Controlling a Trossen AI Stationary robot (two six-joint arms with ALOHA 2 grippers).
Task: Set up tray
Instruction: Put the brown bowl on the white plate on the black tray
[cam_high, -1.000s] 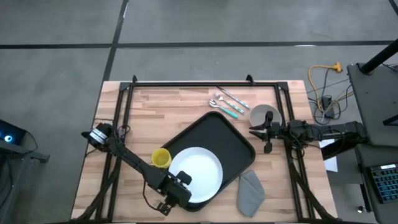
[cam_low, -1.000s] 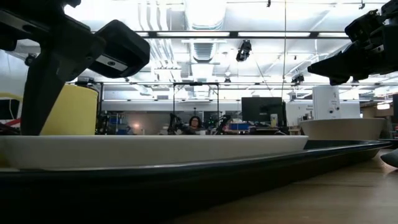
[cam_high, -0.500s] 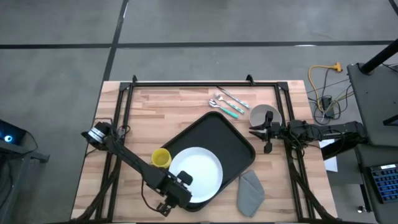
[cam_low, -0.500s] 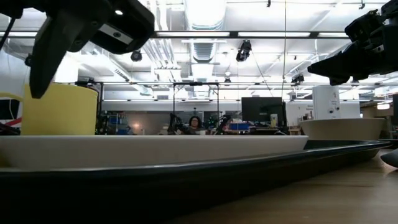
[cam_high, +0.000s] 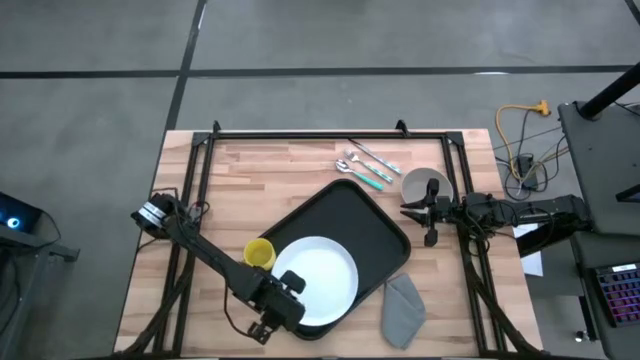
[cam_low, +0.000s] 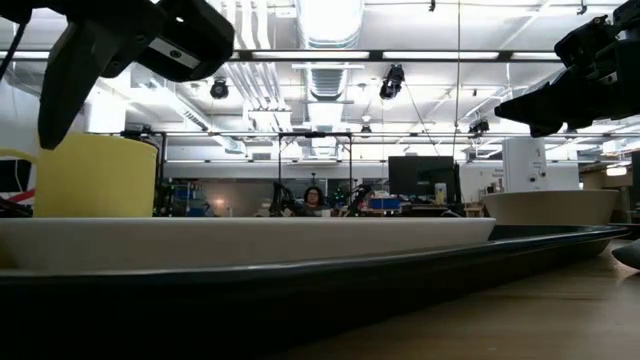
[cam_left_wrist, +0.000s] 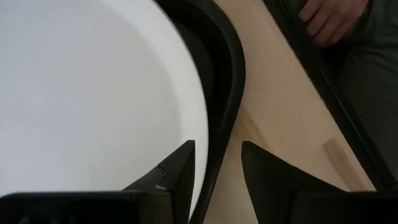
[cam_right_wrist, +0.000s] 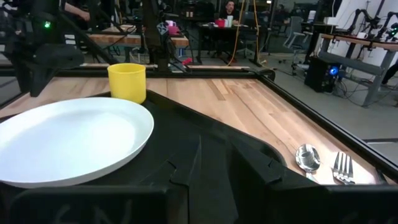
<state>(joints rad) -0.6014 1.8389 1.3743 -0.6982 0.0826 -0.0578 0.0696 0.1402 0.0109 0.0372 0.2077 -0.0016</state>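
Observation:
The black tray (cam_high: 375, 225) lies slantwise in the middle of the table. A round white plate (cam_high: 320, 280) rests in its near left part. A yellow cup (cam_high: 259, 254) stands on the tray's left corner. My left gripper (cam_high: 293, 291) hovers open above the plate's near left rim (cam_left_wrist: 202, 118) and the tray's rim (cam_left_wrist: 233, 93), clear of both in the low view. My right gripper (cam_high: 405, 211) waits open and raised by the tray's right corner, pointing toward the plate (cam_right_wrist: 68, 140).
A grey bowl (cam_high: 425, 185) sits by the right gripper, and a spoon and fork (cam_high: 365, 165) lie beyond the tray. A grey cloth (cam_high: 404, 305) lies near the tray's near right side. A person's hand (cam_left_wrist: 329, 18) shows past the table's near edge.
My left gripper has risen from just above the plate's near left rim to well over it, shifting slightly toward the table's left. The plate, tray and cup have stayed where they were.

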